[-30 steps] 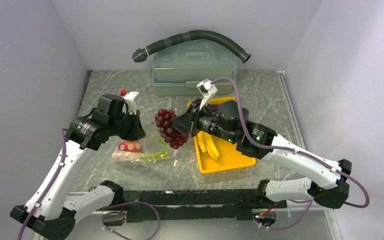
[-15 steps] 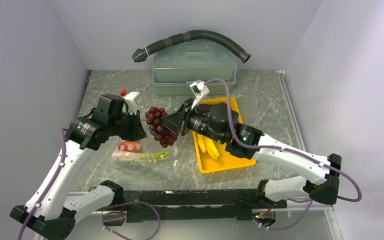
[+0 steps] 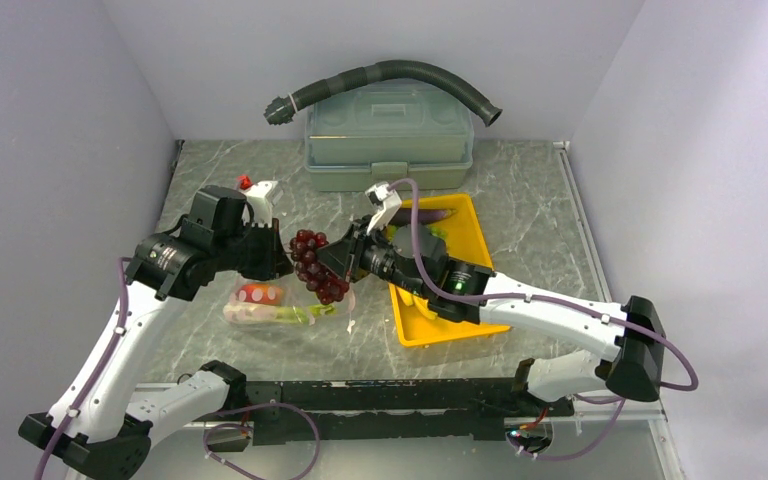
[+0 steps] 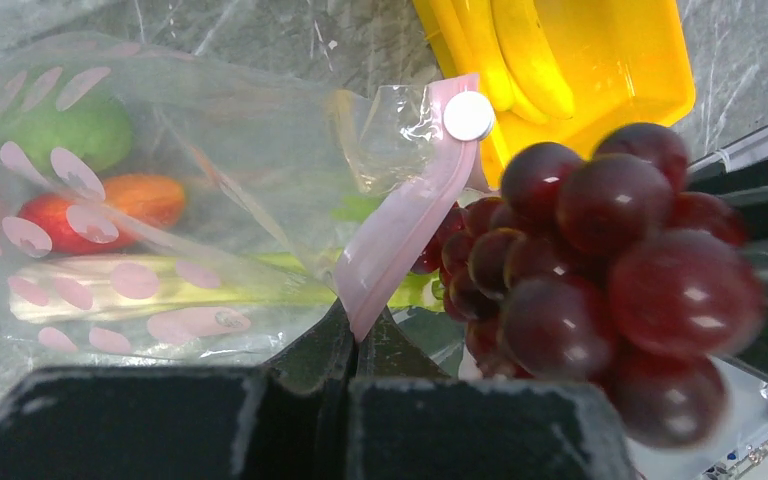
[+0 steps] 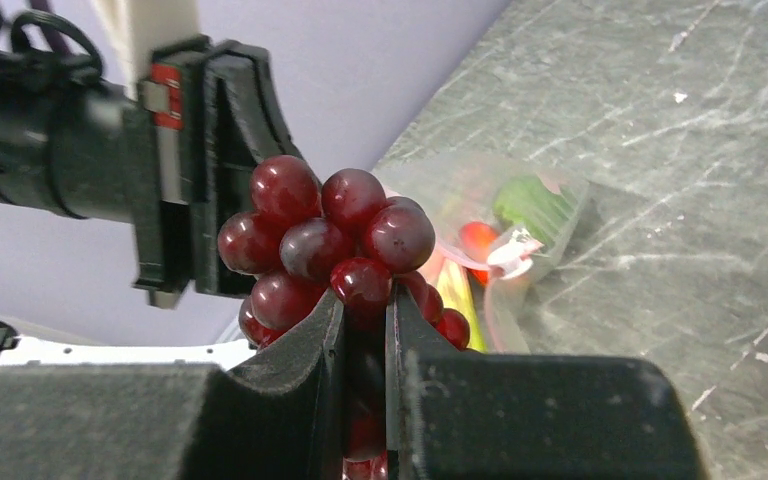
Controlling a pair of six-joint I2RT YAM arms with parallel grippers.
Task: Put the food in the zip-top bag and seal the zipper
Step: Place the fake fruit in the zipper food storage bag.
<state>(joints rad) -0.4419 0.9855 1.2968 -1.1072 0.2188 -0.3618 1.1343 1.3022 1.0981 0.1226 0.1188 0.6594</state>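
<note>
The clear zip-top bag (image 3: 280,305) with pink dots lies on the table left of the tray, with a leek, a green piece (image 4: 60,128) and red pieces (image 4: 50,215) inside. My left gripper (image 4: 357,325) is shut on the bag's pink zipper strip (image 4: 400,225) and lifts the mouth edge. My right gripper (image 5: 365,300) is shut on a bunch of dark purple grapes (image 3: 315,262), held in the air just above the bag's mouth, close to the left gripper. Yellow bananas (image 4: 520,50) lie in the tray, and an eggplant (image 3: 422,213) rests at its far end.
The yellow tray (image 3: 460,320) sits right of the bag under my right arm. A grey-green lidded box (image 3: 388,135) stands at the back wall with a dark corrugated hose (image 3: 390,75) above it. Grey walls close in both sides.
My right gripper has carried the grapes leftward and down from beside the tray to just over the bag's mouth. The left gripper has kept its hold on the strip.
</note>
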